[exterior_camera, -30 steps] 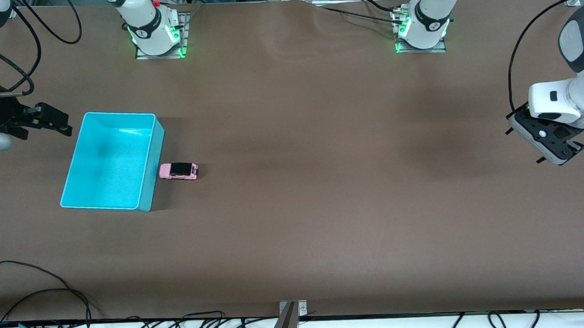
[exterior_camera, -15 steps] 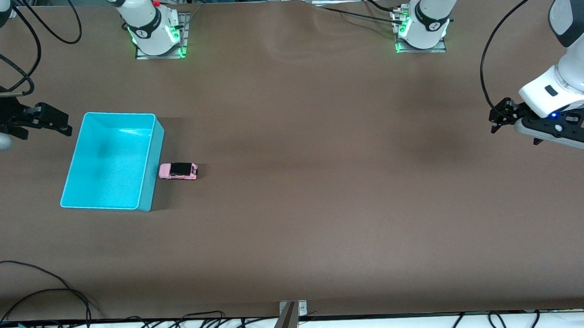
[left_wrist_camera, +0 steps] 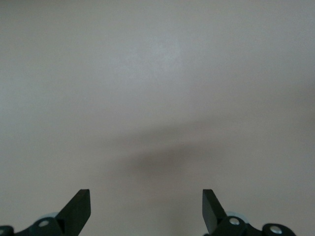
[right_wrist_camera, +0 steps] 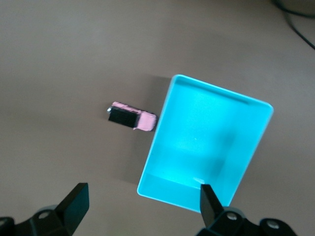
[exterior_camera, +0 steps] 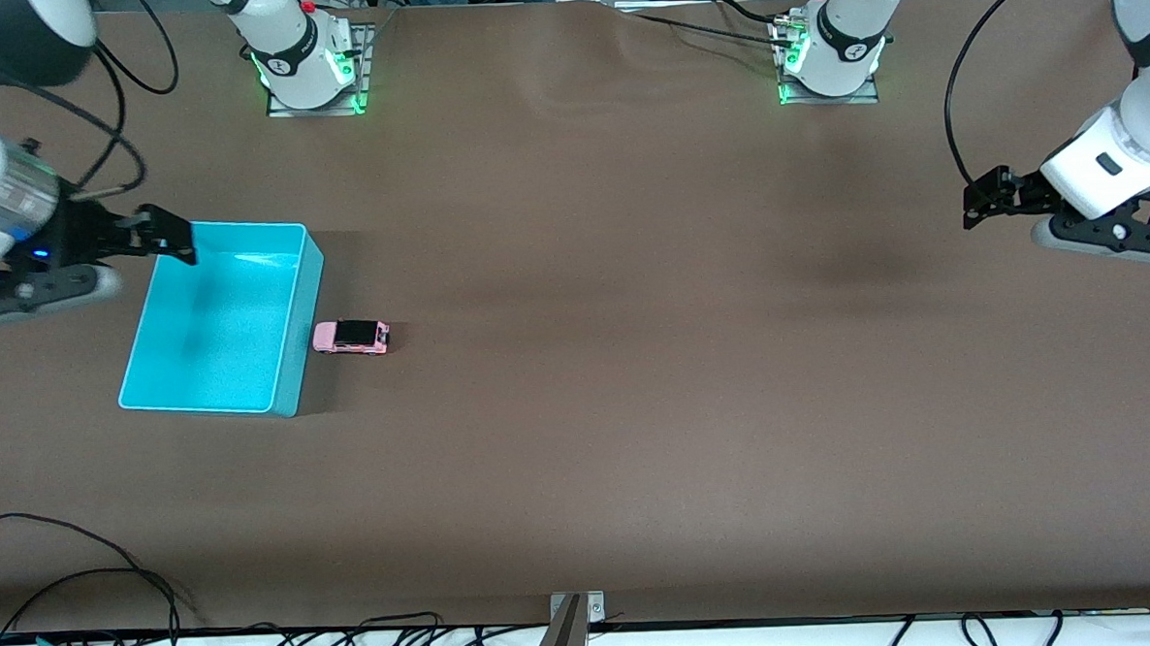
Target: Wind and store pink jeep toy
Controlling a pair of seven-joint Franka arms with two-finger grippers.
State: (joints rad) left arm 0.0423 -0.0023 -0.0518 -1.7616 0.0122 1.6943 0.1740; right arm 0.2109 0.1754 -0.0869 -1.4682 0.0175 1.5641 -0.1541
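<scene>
Right gripper (exterior_camera: 159,239) hangs over the cyan bin (exterior_camera: 291,379) at the corner toward the robot bases, fingers spread wide and holding nothing, so I count this arm as the nearer one by a long way. From that bin, the pink jeep toy (exterior_camera: 351,337) sits on the table just beside the wall toward the left arm's end, its long axis square to that wall, nose close against it. Left gripper (exterior_camera: 979,203) is well apart from the bin at the table's other end, equally wide and empty. My right wrist view shows jeep (right_wrist_camera: 131,118) and bin (right_wrist_camera: 162,142) together; the left wrist view shows only bare table (left_wrist_camera: 157,88).
</scene>
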